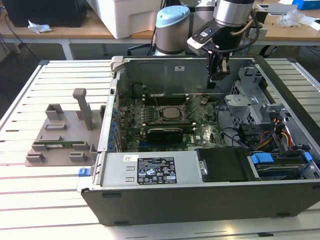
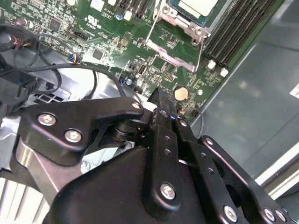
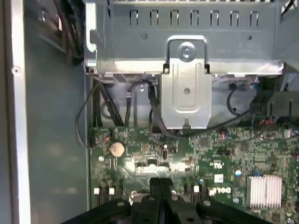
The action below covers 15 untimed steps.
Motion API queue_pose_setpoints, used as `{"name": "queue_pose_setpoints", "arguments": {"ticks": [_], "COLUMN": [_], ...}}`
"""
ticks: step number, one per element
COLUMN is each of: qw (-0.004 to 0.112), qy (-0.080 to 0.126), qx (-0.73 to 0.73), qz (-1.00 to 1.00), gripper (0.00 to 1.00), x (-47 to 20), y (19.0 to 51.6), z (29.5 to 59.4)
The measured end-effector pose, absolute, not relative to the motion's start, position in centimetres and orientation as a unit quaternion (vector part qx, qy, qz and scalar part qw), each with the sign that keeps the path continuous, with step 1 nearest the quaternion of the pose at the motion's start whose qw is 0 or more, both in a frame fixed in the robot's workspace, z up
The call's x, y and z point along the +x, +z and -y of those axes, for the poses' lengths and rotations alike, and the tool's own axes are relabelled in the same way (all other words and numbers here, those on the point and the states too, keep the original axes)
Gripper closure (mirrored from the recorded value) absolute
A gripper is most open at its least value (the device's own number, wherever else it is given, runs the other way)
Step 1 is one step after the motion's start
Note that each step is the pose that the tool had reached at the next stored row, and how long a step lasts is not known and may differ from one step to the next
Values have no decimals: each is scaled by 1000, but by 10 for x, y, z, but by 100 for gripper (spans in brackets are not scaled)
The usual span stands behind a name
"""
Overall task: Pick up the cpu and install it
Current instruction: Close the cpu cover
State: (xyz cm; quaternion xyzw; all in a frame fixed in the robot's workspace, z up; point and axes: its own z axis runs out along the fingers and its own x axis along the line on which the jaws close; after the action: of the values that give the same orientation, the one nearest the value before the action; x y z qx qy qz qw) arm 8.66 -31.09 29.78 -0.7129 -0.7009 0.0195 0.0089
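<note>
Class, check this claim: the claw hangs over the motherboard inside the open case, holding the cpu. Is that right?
No. The claw holds nothing: the cpu sits in its socket on the motherboard, as the exterior view shows. The rest stands.

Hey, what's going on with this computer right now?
A robot arm is working inside an open computer case. Its end effector hangs shut, with nothing seen between the fingers, just above the motherboard, toward the exterior view's right of the socket. The cpu already lies in that socket, silvery top up.
</note>
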Motion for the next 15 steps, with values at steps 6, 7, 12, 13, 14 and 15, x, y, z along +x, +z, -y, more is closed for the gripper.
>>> {"name": "queue_pose_setpoints", "arguments": {"ticks": [6,7,12,13,14,15], "qw": [9,9,9,9,9,9], "qy": [20,20,20,20,20,20], "qx": [-713,-713,-713,-713,-713,-713], "qz": [701,701,701,701,701,701], "gripper": [89,89,89,89,89,89], "x": [87,87,87,87,87,87], "y": [284,282,267,263,259,257], "z": [311,311,311,311,311,311]}}
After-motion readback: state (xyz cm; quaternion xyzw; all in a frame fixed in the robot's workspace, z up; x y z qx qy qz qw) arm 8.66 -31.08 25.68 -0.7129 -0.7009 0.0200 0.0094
